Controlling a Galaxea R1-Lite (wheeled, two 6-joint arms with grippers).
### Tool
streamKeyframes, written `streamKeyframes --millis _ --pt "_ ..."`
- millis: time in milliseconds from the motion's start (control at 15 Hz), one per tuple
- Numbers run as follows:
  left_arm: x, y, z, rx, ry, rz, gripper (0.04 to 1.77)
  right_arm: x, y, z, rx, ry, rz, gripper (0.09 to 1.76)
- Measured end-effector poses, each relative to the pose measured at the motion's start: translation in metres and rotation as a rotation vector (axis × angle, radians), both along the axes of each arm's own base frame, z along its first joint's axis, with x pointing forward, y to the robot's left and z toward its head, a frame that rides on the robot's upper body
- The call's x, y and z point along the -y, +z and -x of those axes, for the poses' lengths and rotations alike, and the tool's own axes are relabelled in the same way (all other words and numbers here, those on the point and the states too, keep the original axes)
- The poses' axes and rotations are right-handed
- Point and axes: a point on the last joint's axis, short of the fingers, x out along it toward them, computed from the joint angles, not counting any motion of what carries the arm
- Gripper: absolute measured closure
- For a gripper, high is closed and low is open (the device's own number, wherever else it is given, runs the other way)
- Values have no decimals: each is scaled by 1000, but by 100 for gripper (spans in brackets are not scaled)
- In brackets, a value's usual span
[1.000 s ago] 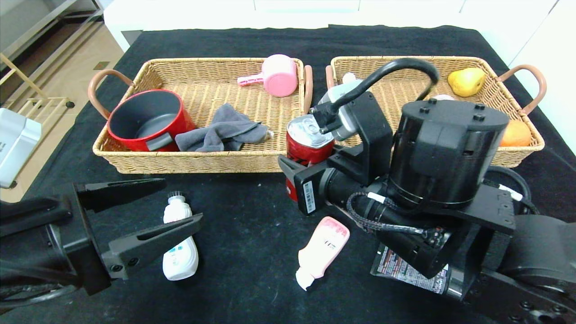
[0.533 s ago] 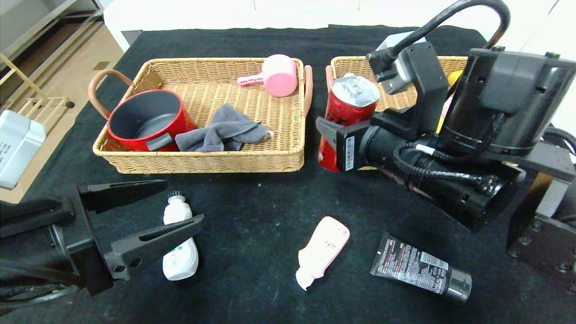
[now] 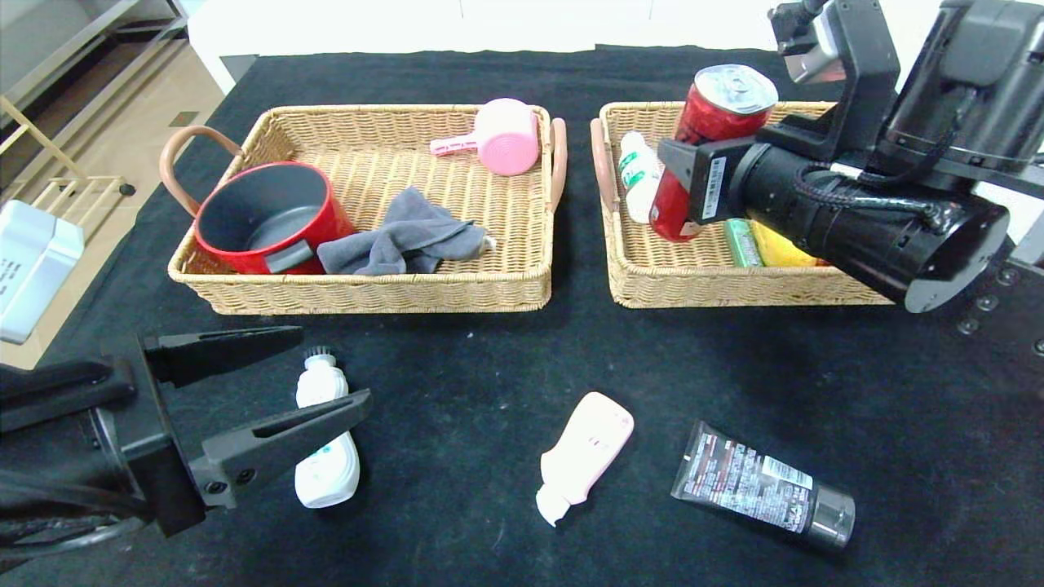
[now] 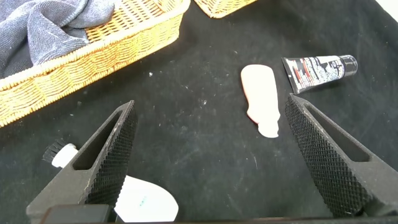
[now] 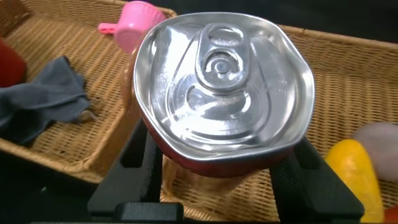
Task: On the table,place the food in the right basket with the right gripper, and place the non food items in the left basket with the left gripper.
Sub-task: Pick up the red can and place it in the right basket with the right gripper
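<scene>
With the right gripper (image 3: 681, 183) clamped on the red can (image 3: 711, 139), I have the can up in the air over the near-left part of the right basket (image 3: 734, 285), its body gripped low between the jaws and its silver top leaning a little away from them. What the coming drop turns on is plain enough: the basket floor lies straight below the jaws, and the can's long axis stands nearly upright, so I judge a descent and release should set it down beside the small white bottle (image 3: 638, 175), which already lies in that basket just left of the jaws. A yellow and a green packet sit in there too, partly hidden behind the arm. My left gripper (image 3: 273, 375) waits with its jaws spread wide and nothing between them, and the white brush-tipped bottle (image 3: 326, 440) lies on the black table (image 3: 489, 359) right under them, long axis running front to back. The pink tube (image 3: 583, 455) and the dark printed tube (image 3: 763, 485) lie off to the right of those jaws, the pink one nearer the left arm now that the right is raised. The printing on the dark tube and the bottle labels is too fine for me to read.
</scene>
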Motion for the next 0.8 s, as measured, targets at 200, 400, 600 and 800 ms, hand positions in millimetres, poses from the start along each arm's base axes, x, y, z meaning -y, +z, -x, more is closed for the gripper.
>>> streamKeyframes --millis 200,400,600,800 --pt "0 0 0 1 0 0 9 13 -2 -15 -1 -55 -1 84" --pt "0 0 0 1 0 0 9 24 -10 -32 -18 -106 2 84" --pt "0 0 0 5 0 -2 9 30 -20 -49 -29 -140 -17 84" --pt "0 0 0 6 0 -3 9 30 -24 -59 -4 -151 -40 84"
